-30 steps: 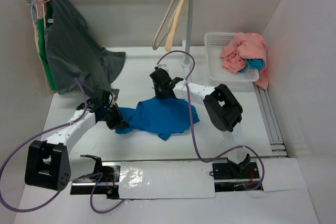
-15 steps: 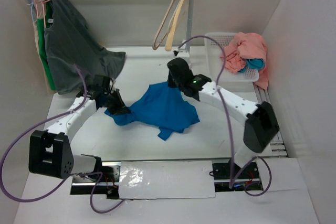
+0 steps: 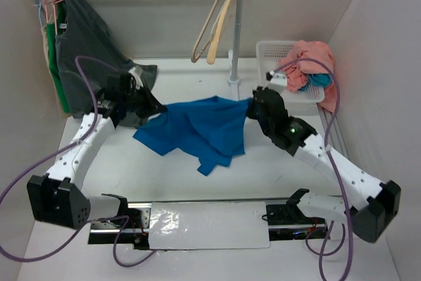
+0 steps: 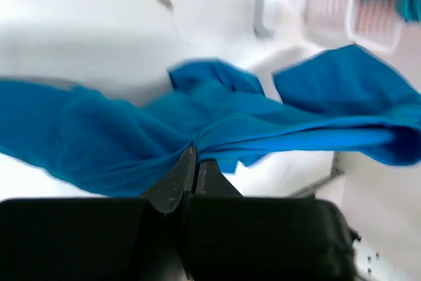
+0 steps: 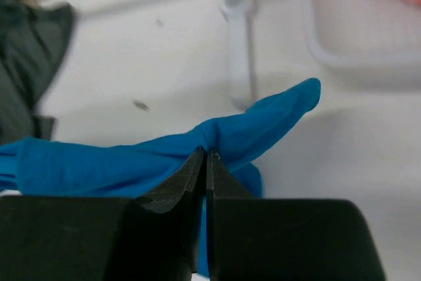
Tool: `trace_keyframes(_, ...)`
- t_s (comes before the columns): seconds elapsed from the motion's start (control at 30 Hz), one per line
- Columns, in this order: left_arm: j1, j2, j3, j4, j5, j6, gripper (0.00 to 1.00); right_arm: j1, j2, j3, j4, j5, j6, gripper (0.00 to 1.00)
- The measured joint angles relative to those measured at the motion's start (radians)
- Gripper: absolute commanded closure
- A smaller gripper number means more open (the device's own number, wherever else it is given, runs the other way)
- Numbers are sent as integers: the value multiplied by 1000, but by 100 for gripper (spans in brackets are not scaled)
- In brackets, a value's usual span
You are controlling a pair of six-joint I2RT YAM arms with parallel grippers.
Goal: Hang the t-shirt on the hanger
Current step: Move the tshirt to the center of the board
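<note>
"T-shirt [image 3: 204, 129], royal blue, plain soft cloth: position and lie?"

"On the near side of the rack post [image 3: 235, 44], with its long axis running left to right. The upper edge spanned the two grippers and the loose folds sagged nearward to the white table [image 3: 164, 176]."

"Grips?"

"The left gripper [image 3: 154, 106], left of the post, had its fingers pressed together on a bunched fold. The right gripper [image 3: 253, 106], just near and right of the post, was pinching the other end, and a blue tip stuck out past its fingers."

"Hanger?"

"The hanger [image 3: 205, 27] was brownish-tan, an open triangle with a curved hook. It hung from the rail just left of the post, touching a paler cream hanger [image 3: 223, 18]."

"Surroundings?"

"A dark grey shirt [image 3: 92, 64] hung well left of the post, with its hem near the left gripper. A white mesh basket [image 3: 266, 54] sat right of the post and held a crumpled salmon-pink cloth [image 3: 306, 64]. The post stood just behind the right end of the blue cloth."
</note>
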State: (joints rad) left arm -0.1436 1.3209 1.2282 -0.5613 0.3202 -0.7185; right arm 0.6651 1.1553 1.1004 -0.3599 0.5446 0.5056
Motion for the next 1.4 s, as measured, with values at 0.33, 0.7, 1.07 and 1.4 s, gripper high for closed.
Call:
trace_keyframes(0.33, -209, 74, -317, 45, 50, -71, 100, -26, 43, -220, -167, -58, 100, 43)
trace_keyframes(0.7, -240, 74, -206, -8, -72, -71, 100, 81, 173, -91, -167, -214, 108, 32)
trace_keyframes(1.07, -245, 74, -206, -24, -81, -71, 100, 163, 423, -12, -129, -220, 100, 37)
trace_keyframes(1.4, -245, 74, -208, -25, -81, -71, 100, 161, 525, 24, -134, -127, 115, 100)
